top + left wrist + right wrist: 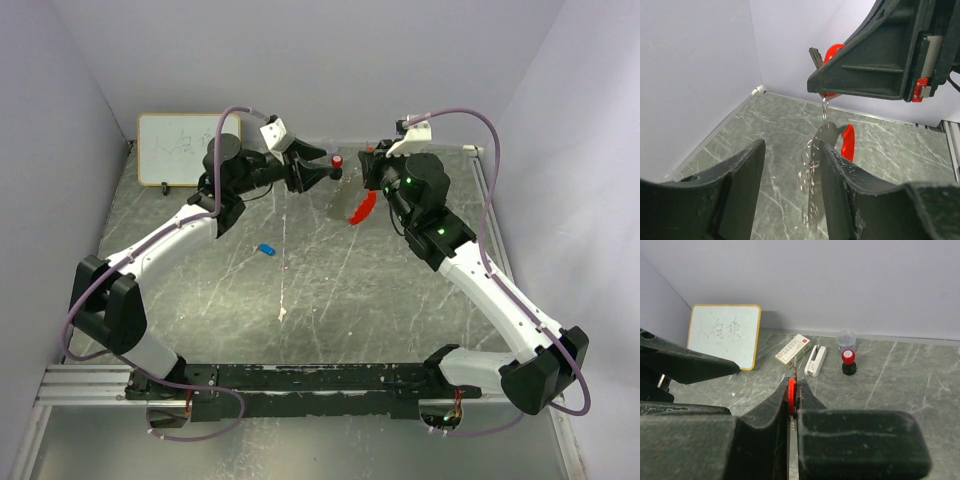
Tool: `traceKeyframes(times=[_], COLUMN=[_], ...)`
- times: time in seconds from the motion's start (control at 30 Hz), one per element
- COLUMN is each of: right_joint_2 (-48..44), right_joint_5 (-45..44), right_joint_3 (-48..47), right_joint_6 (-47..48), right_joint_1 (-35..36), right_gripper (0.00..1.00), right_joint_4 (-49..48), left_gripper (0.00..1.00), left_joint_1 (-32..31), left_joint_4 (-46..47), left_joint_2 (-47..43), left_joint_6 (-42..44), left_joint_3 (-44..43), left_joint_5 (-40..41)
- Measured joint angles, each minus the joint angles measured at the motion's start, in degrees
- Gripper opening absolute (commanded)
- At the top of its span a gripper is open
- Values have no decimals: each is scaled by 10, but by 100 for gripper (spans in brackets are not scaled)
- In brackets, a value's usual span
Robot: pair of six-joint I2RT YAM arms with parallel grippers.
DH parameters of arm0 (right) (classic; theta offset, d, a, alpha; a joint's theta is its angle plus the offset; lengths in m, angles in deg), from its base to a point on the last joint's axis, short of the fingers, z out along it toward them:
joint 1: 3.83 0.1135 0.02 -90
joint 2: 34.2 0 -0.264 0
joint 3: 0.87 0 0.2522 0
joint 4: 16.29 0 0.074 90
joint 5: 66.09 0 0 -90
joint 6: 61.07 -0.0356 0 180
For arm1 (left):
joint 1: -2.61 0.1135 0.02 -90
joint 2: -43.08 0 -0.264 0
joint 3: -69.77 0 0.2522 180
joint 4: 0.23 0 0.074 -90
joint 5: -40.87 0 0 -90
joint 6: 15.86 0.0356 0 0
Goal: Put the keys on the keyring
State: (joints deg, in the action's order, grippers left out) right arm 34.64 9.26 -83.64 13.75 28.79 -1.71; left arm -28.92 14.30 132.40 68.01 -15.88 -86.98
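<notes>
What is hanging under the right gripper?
The keyring, with its grey strip and red strap, dangles from the red key that the right gripper pinches. Its finger covers most of the key's head.

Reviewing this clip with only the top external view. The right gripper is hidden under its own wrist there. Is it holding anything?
Observer: Yes. The right gripper is shut on the red key by its head, the blade sticking out beyond the grip.
Reviewer: And the red strap dangling below it?
Observer: It's part of the keyring, which seems to hang from that key's head in the left wrist view.
Reviewer: Is the left gripper lined up with it?
Observer: Its camera shows the dangling rings in the gap between its open fingers; contact I can't tell.
</notes>
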Motion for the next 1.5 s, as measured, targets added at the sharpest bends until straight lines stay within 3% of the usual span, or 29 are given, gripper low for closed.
traceKeyframes(times=[0.87, 1.17, 1.5], right_joint_2=[6, 13, 13], right_joint_5=[38, 42, 44], right_joint_3=[-1, -3, -4], right_joint_6=[2, 2, 2], right_joint_1=[3, 12, 17], right_gripper=[0, 0, 0], right_joint_4=[-1, -5, -5], left_gripper=[62, 57, 44], left_joint_1=[-28, -31, -32], left_joint_4=[-47, -49, -50], left_joint_2=[56, 80, 87], left_joint_6=[27, 27, 26], left_joint_3=[-67, -75, -75], left_joint_5=[-59, -62, -64])
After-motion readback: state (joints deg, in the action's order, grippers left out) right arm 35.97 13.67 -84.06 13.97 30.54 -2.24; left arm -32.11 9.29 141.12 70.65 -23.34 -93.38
